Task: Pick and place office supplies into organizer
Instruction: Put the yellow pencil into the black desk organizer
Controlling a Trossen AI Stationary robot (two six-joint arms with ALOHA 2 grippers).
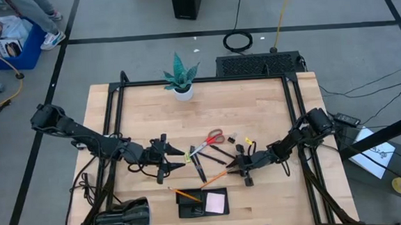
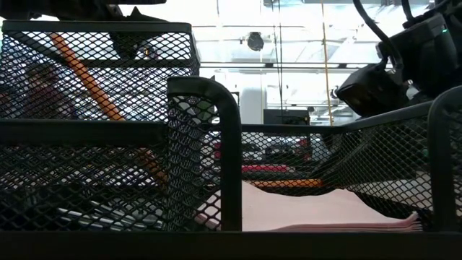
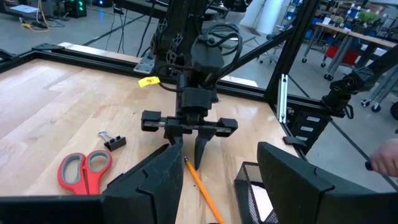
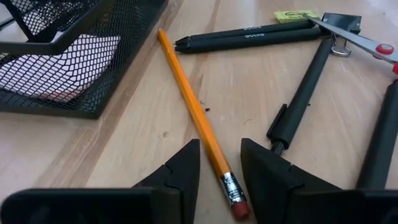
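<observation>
My right gripper is low over the table, open. Its fingers stand on either side of the eraser end of an orange pencil that lies flat beside the black mesh organizer. I see a narrow gap on each side. The pink-white note pad lies in the organizer. A second orange pencil leans on its left rim. My left gripper is open and empty, left of the red-handled scissors and the black pens.
A black clip and a yellow piece lie near the scissors. A potted teal plant stands at the far edge. A black rounded cylinder lies at the near left. The black frame rails run along both sides.
</observation>
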